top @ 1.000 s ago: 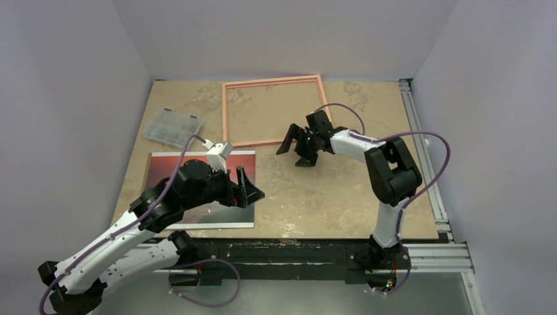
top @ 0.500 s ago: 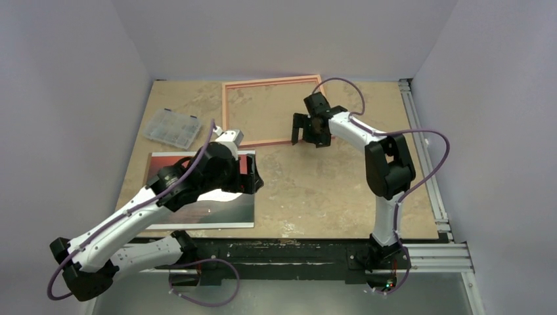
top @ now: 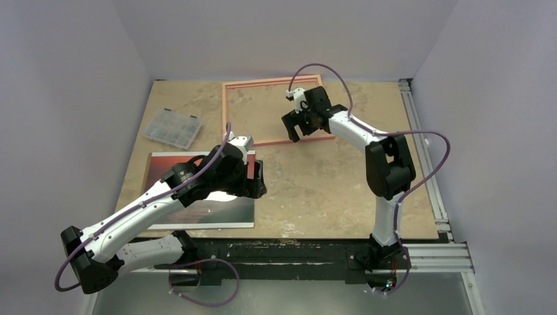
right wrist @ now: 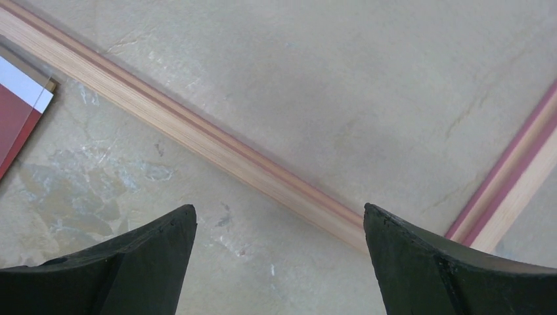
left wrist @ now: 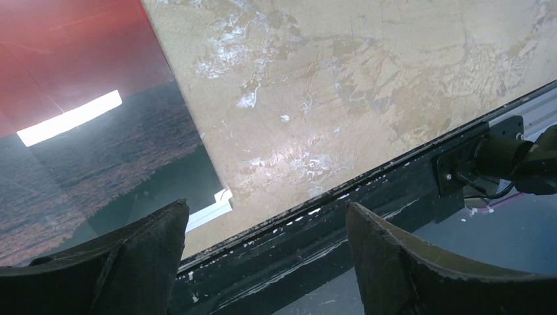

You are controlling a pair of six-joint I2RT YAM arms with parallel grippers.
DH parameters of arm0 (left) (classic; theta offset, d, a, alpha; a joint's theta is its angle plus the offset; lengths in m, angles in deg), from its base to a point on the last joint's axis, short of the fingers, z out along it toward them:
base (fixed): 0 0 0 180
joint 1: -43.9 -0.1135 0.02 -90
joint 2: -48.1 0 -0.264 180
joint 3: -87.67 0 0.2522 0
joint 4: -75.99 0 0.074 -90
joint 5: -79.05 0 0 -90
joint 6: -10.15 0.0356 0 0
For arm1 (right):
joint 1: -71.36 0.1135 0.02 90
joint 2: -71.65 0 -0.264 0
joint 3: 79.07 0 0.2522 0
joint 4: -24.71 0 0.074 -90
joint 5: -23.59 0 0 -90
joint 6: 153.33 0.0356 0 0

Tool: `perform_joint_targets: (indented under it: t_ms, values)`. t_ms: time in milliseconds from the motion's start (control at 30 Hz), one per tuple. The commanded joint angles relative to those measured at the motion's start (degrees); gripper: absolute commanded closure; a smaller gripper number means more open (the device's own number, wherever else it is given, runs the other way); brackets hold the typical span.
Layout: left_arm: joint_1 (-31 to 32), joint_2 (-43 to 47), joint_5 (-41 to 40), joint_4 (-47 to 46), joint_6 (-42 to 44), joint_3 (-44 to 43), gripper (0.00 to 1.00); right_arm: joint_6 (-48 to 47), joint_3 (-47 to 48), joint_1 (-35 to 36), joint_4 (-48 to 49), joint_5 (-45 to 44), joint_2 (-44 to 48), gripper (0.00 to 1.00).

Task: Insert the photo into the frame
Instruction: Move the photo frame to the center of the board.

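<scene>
The photo point(top: 164, 169), a red sunset over dark sea with a white border, lies flat at the table's near left, partly under my left arm. My left gripper point(top: 256, 180) hovers open over its right edge. In the left wrist view the photo point(left wrist: 79, 98) fills the left side, its corner lies by the left finger, and the gripper point(left wrist: 268, 207) holds nothing. The frame point(top: 225, 111), thin pinkish wood, lies flat at the back centre. My right gripper point(top: 297, 128) hangs open above the frame's near rail point(right wrist: 197, 131), with nothing inside the gripper point(right wrist: 279, 210).
A clear plastic organiser box point(top: 173, 127) sits at the back left, beyond the photo. An aluminium rail point(top: 427, 164) runs along the table's right side. The black base bar point(top: 295, 249) lines the near edge. Grey walls close in three sides.
My right gripper has moved away from me, from the bare table to over the frame's near rail. My left arm has come down a little, still at the photo's right edge.
</scene>
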Motion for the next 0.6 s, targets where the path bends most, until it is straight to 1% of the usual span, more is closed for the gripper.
perform_joint_targets:
  t_ms: [0, 133, 267, 467, 567]
  values:
    - [-0.2, -0.3, 1.2, -0.6, 0.6, 0.8, 0.14, -13.3, 7.0, 0.1, -0.2, 7.2, -5.3, 0.06]
    - [-0.2, -0.7, 1.7, -0.7, 0.5, 1.3, 0.14, -16.1, 11.6, 0.4, -2.9, 7.1, -10.7, 0.07]
    - [-0.3, -0.8, 2.4, -0.7, 0.5, 1.7, 0.14, -16.8, 15.7, 0.7, -6.5, 6.8, -14.5, 0.08]
    - [-0.3, -0.4, 2.5, -0.7, 0.2, 2.4, 0.14, -17.9, 16.1, 1.9, -9.4, 3.1, -15.8, 0.11]
    - [-0.2, -0.2, 2.4, -0.7, 0.2, 2.7, 0.14, -17.1, 14.2, 1.8, -8.5, 5.5, -14.2, 0.12]
